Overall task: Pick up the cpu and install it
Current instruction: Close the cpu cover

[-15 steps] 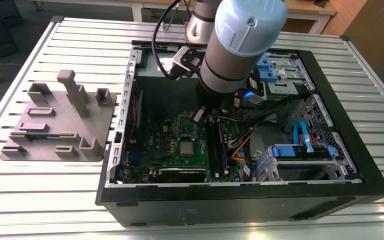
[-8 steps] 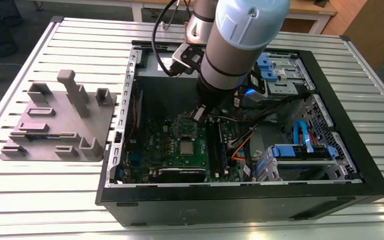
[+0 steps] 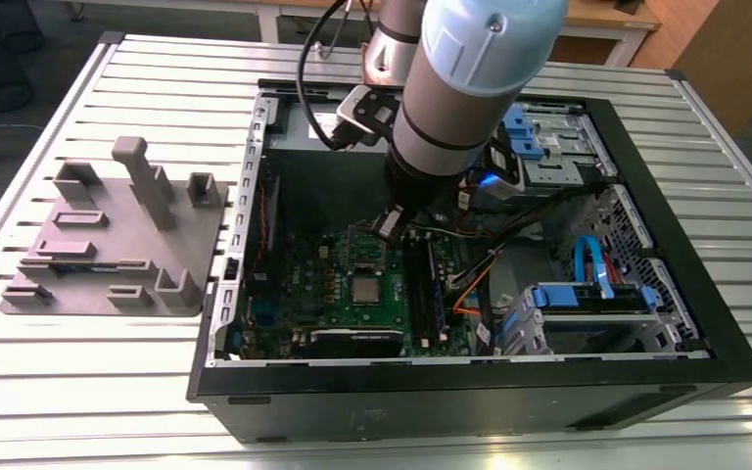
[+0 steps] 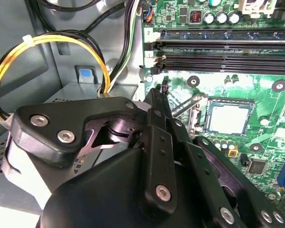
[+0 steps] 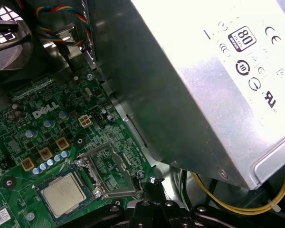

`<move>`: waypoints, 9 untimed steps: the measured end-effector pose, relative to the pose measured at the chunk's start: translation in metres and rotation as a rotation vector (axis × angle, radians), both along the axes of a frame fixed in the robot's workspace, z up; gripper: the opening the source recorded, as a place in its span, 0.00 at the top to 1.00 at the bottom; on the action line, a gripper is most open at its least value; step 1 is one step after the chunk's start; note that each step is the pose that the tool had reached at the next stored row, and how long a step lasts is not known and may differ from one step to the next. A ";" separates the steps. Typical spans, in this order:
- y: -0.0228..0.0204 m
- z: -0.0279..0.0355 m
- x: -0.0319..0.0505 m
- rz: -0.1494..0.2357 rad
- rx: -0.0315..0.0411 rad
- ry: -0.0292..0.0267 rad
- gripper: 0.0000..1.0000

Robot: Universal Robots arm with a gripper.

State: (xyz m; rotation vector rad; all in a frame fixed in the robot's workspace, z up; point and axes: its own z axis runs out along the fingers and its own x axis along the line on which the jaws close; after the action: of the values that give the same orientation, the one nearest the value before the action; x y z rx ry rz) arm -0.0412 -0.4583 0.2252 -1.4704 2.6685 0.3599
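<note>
CPU is in the socket, hand hanging just off it

The open case (image 3: pixel 689 294) lies on its side across the slatted desk (image 3: pixel 89 392), cavity up so the arm (image 3: pixel 461 88) can reach straight down into it. A grey jig (image 3: pixel 109 245) sits at the desk's edge on the exterior view's left. The power supply (image 5: pixel 218 85) walls off one side of the case, so the reach is tight. On the motherboard (image 3: pixel 337 294) the cpu (image 4: pixel 228 117) lies flat and square in its socket, with the retention frame (image 5: pixel 109 171) swung open beside it, so by my read it isn't clamped yet. The hand (image 4: pixel 157 90) hovers just beside the socket, tips pressed together and carrying nothing, apart from the chip.
</note>
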 end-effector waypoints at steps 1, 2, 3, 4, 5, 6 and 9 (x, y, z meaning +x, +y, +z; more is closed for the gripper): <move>0.0000 0.0003 0.0000 0.000 0.0000 0.0000 0.90; 0.0000 0.0007 -0.0001 0.000 0.0000 0.0000 0.90; 0.0000 0.0010 -0.0002 0.000 -0.0001 0.0000 0.90; 0.0000 0.0014 -0.0004 0.000 -0.0005 0.0001 0.90; 0.0000 0.0017 -0.0006 0.000 -0.0010 0.0000 0.90; -0.0001 0.0022 -0.0009 0.000 -0.0016 0.0000 0.90; -0.0001 0.0038 -0.0016 0.000 -0.0030 0.0000 0.90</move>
State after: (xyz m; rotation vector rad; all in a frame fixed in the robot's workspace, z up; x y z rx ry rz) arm -0.0428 -0.4584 0.2289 -1.4711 2.6702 0.3560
